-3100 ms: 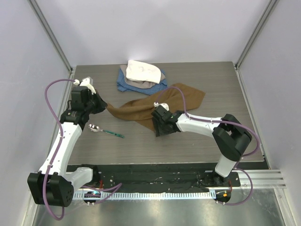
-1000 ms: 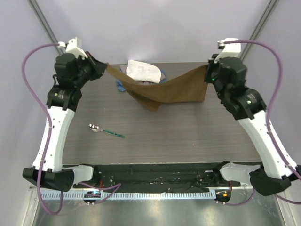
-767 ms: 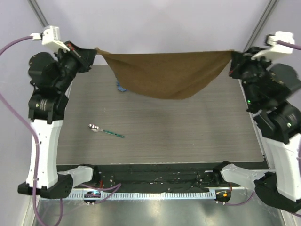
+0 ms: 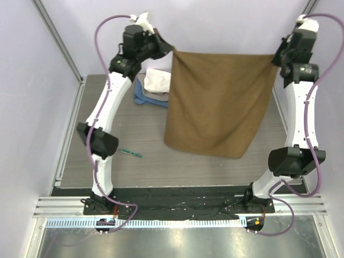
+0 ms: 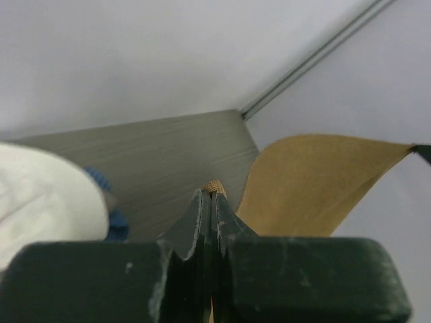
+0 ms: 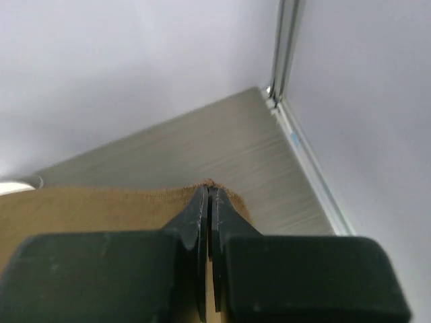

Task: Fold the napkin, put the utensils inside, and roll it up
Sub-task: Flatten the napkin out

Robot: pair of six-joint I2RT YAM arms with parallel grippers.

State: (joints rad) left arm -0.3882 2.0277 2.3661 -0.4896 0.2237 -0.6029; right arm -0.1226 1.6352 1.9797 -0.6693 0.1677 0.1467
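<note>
Two corners, two pinches: the left gripper [image 4: 171, 51] is clamped on one top corner of the napkin [image 4: 217, 105] and the right gripper [image 4: 275, 58] on the other. Both wrist views agree, each showing jaws pressed together with a nub of tan cloth poking out at the tips. The cloth is up in the air, spread wide, its top edge running straight across from arm to arm and the rest hanging down as one flat sheet toward the near half of the table [image 4: 177, 161]. Whether the bottom hem touches the wood can't be told from overhead.

The spoon [image 4: 130, 153] sits off to the napkin's left, well apart from the hanging hem. Only its green handle shows, and the bowl end is hidden behind the left arm's elbow. The handle lies nearly crosswise, tilted a little toward the near edge, and the left arm is clearly the closer one to it.

At the back left the white cloth [image 4: 157, 80] rests on the blue cloth [image 4: 141, 97], just beside the sheet's left edge. Laying the sheet down flat looks like the next job, and it wants to land clear of that pile.
</note>
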